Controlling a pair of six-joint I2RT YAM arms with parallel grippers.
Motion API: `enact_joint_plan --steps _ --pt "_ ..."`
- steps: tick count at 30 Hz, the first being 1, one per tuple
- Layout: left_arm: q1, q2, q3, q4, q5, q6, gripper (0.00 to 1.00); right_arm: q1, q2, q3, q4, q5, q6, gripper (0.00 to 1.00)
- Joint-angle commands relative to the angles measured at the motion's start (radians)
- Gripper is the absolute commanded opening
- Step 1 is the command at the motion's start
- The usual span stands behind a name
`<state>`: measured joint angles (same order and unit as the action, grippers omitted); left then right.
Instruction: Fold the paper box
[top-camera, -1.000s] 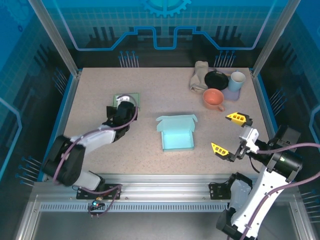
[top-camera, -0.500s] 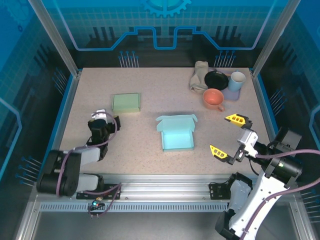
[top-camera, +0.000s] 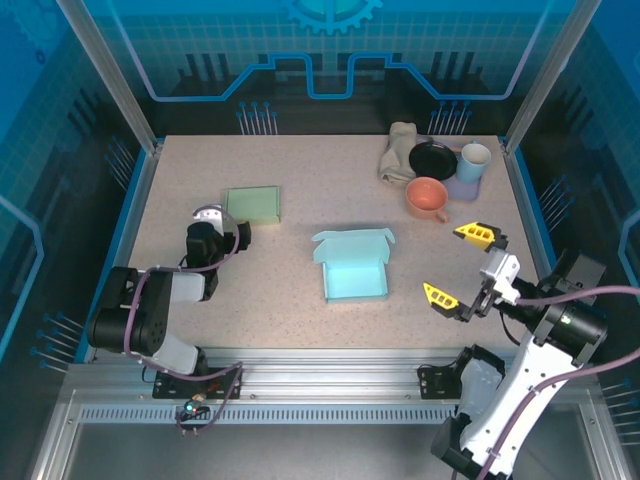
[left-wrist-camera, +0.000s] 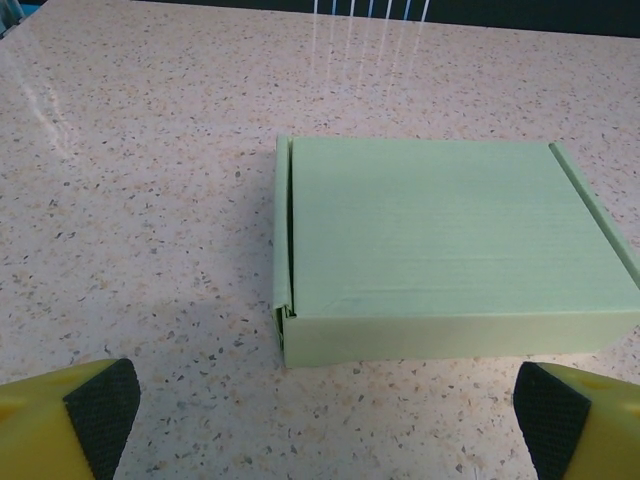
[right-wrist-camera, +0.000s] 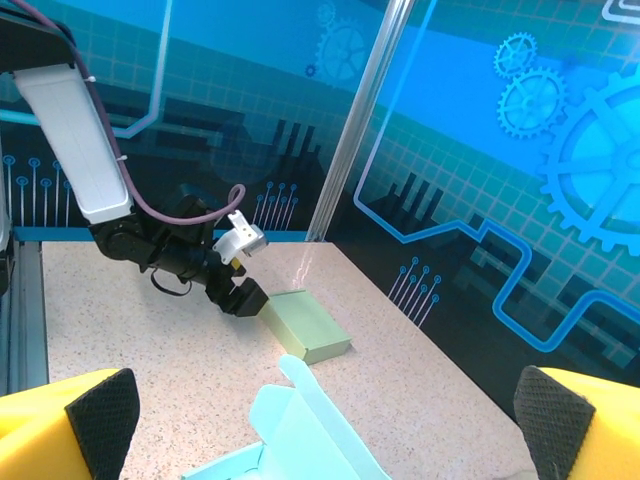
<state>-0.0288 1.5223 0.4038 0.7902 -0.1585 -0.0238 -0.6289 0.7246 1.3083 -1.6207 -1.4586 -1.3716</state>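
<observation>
Left gripper (left-wrist-camera: 325, 425): jaws spread wide, nothing between the pads. It sits low over the table (top-camera: 300, 170) at the left. The left wrist view puts it just short of the near wall of the green paper box (left-wrist-camera: 450, 250), not touching.

Right gripper (top-camera: 457, 265): jaws likewise spread wide and empty, raised above the right side of the table, well apart from both boxes.

Task item: the blue paper box (top-camera: 352, 265) lies at the centre of the table, between the two grippers. It is unfolded at the top, with the lid and side flaps standing open at the far edge. Neither gripper touches it.

Surroundings: the green paper box is closed and lies flat, to the left of and beyond the blue one. In the far right corner are a beige cloth (top-camera: 400, 152), a black dish (top-camera: 433, 160), a pale blue cup (top-camera: 474, 160) and an orange cup (top-camera: 428, 198). These stand close together and well apart from the blue box. Nothing lies between either gripper and the blue box.

Change noted: one second ago the left gripper was over the green box, covering part of its top. Half a second ago it had drawn back toward the near edge. It now stands slightly farther out, beside the box. Both boxes lie where they did. The right gripper has barely shifted, and its jaws are as wide as before.
</observation>
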Motion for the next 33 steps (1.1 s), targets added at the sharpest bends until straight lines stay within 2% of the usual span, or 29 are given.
enact_joint_plan --steps 1,9,15,17,19,20,22,25,27,29,32,33 --pt "0.009 -0.006 0.009 0.0 0.028 0.011 0.99 -0.014 0.035 -0.01 -0.169 -0.203 0.012 1.0" --pt "0.009 -0.006 0.009 0.0 0.028 0.011 0.99 0.004 0.085 -0.064 -0.168 -0.202 -0.011 1.0" --pt "0.009 -0.006 0.01 0.0 0.028 0.012 0.99 0.049 0.139 -0.136 -0.169 -0.204 -0.095 1.0" --pt "0.009 -0.006 0.01 0.0 0.029 0.01 0.99 0.094 0.146 -0.172 -0.062 -0.204 -0.04 1.0" --pt "0.009 -0.006 0.009 -0.001 0.029 0.012 0.99 0.138 0.071 -0.231 0.209 -0.2 0.133 1.0" --pt "0.009 -0.006 0.01 -0.002 0.029 0.011 0.99 0.138 0.016 -0.264 0.292 -0.199 0.162 1.0" --pt "0.009 -0.006 0.01 0.0 0.029 0.011 0.99 0.129 -0.064 -0.301 0.368 -0.198 0.153 1.0" --pt "0.009 -0.006 0.009 -0.002 0.028 0.012 0.99 0.064 -0.023 -0.327 0.387 -0.199 0.144 1.0" --pt "0.009 -0.006 0.009 -0.001 0.03 0.012 0.99 0.031 -0.047 -0.4 0.437 -0.197 0.048 1.0" --pt "0.009 -0.006 0.01 -0.002 0.029 0.012 0.99 0.03 -0.09 -0.482 0.545 -0.197 0.114 1.0" --pt "0.009 -0.005 0.009 -0.002 0.03 0.012 0.99 0.036 -0.111 -0.526 0.484 -0.197 -0.035 1.0" --pt "0.009 -0.006 0.009 -0.002 0.029 0.012 0.99 0.038 -0.105 -0.549 0.518 -0.185 -0.033 1.0"
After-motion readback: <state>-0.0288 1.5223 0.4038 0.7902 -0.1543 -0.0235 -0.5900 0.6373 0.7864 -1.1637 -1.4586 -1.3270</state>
